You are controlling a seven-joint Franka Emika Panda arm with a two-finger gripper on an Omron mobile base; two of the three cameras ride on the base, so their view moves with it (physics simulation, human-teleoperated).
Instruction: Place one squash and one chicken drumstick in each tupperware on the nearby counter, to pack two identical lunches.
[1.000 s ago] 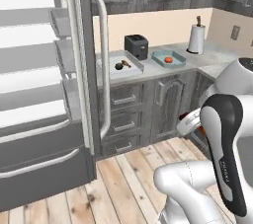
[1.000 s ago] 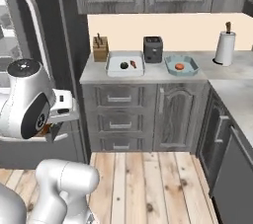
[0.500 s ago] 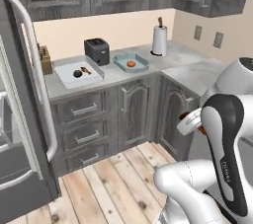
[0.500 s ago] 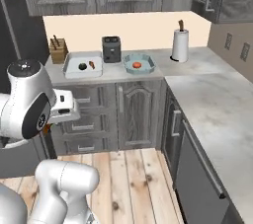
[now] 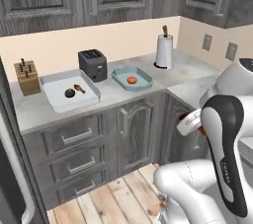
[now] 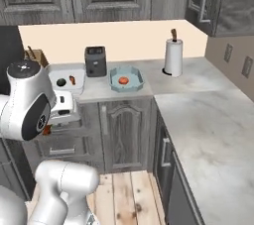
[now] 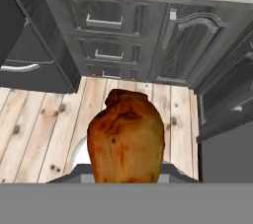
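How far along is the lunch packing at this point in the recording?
Done: the white tupperware holds a dark green squash and a chicken drumstick; the blue-green tupperware holds the orange-red squash. In hand: the end effector grips the second drumstick above the floor. Left: put it in the blue-green tupperware.

No readable text except the brand name "FRANKA" on the robot arm.
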